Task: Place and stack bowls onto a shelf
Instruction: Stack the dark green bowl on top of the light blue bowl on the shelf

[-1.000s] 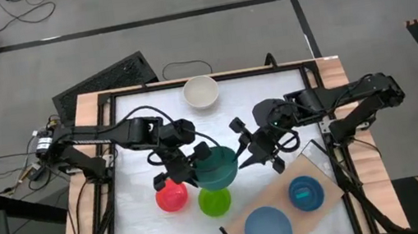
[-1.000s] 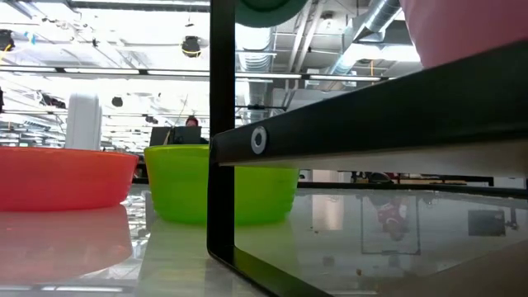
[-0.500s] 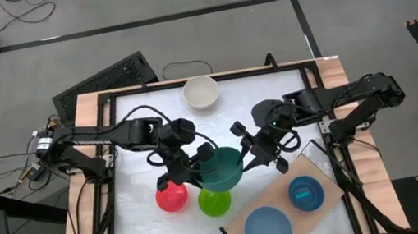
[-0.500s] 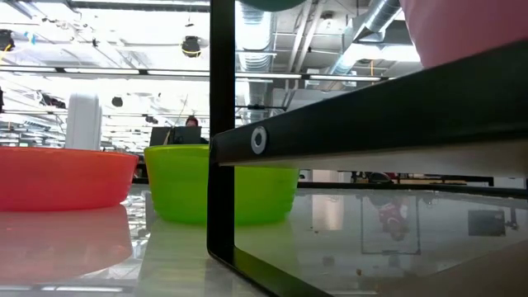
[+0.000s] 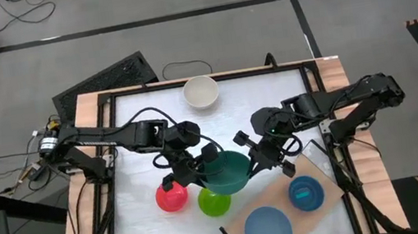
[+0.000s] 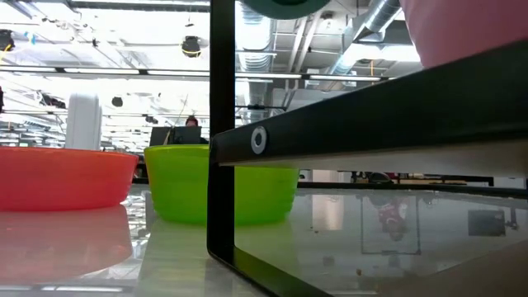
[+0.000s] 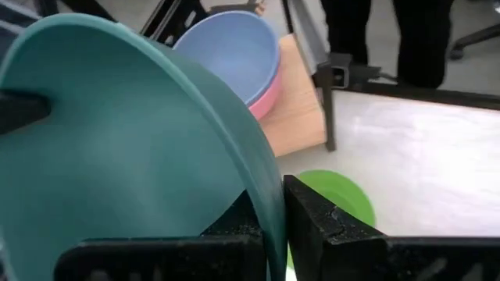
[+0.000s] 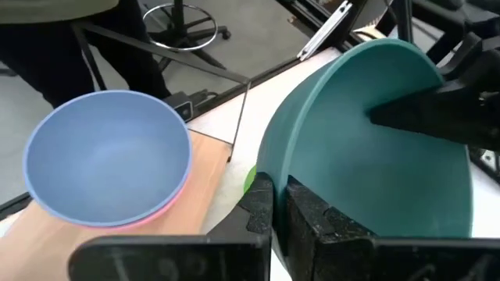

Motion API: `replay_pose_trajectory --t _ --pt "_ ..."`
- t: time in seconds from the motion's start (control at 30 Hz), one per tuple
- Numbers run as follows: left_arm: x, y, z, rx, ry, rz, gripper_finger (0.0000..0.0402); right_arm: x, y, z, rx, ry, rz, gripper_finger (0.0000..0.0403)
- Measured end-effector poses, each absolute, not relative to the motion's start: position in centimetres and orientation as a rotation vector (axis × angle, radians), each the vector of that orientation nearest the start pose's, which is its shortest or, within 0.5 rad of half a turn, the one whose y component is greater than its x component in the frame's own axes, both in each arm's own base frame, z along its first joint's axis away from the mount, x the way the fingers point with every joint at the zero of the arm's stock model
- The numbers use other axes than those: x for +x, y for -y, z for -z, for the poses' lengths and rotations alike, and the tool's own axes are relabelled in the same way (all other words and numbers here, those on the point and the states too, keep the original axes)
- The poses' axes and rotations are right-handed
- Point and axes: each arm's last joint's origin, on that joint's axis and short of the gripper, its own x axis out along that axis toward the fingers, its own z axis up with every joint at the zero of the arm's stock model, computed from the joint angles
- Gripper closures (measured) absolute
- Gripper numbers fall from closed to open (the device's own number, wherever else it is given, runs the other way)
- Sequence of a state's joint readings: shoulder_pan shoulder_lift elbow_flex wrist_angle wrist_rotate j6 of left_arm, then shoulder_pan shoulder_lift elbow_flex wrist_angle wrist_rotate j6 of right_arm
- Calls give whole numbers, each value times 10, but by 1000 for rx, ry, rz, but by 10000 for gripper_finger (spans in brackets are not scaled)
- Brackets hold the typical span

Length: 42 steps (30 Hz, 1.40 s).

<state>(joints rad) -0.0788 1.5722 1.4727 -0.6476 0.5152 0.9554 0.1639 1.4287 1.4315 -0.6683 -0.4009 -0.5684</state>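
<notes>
Grey floor and cables ring the white bench, and over its middle hangs the dark teal bowl (image 5: pixel 225 172), tilted and clear of the surface, just above the lime green bowl (image 5: pixel 214 202). Both arms have it: the left gripper (image 7: pixel 275 226) pinches one side of the rim between narrow fingers, and the right gripper (image 8: pixel 279 204) has its fingers shut on the opposite rim. It looks like a handover. To do it well, the left fingers should let go only once the right grip is firm, then back straight away without dragging the rim. The shelf (image 5: pixel 286 191) lies just beyond the teal bowl on the right arm's side, carrying a slate blue bowl (image 5: pixel 268 228) nested on a pink one and a cyan bowl (image 5: pixel 307 192). Beside the green bowl sits the red bowl (image 5: pixel 172 196); the cream-white bowl (image 5: pixel 200 92) waits well apart at the far edge.
</notes>
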Motion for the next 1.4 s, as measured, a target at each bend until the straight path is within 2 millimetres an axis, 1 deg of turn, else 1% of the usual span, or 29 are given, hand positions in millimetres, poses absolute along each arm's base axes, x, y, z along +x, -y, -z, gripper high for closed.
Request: replay_pose_trajectory --t 0.13,0.23,0.37,0.47,0.6,0.7,0.77,0.9,0.97,1.2,1.3,1.4 --pt "338 39 -340 725 -435 798 354 295 -60 -366 -433 -522 -706 370" --pt "339 41 -341 706 -468 741 319 294 -59 -366 -420 -535 -691 370" --pt "338 44 -347 683 -483 691 263 295 -59 -366 -423 -532 -677 370" --pt "339 47 -352 681 -497 632 224 298 -57 -368 -442 -524 -627 371" --pt "337 48 -362 672 -547 555 190 299 -54 -368 -447 -530 -602 371" --pt "334 48 -368 662 -577 525 182 298 -54 -367 -445 -543 -603 371" --pt "333 47 -376 658 -573 497 180 297 -55 -367 -438 -548 -605 371" --pt "331 47 -383 653 -575 488 180 296 -55 -365 -413 -573 -612 372" --pt "331 47 -384 656 -572 483 180 294 -55 -364 -399 -592 -619 372" --pt "332 43 -385 681 -623 312 180 290 -57 -360 -374 -657 -633 372" --pt "332 42 -385 680 -631 285 180 286 -60 -357 -365 -694 -653 372" --pt "330 44 -387 697 -643 213 180 280 -67 -356 -370 -730 -685 372"
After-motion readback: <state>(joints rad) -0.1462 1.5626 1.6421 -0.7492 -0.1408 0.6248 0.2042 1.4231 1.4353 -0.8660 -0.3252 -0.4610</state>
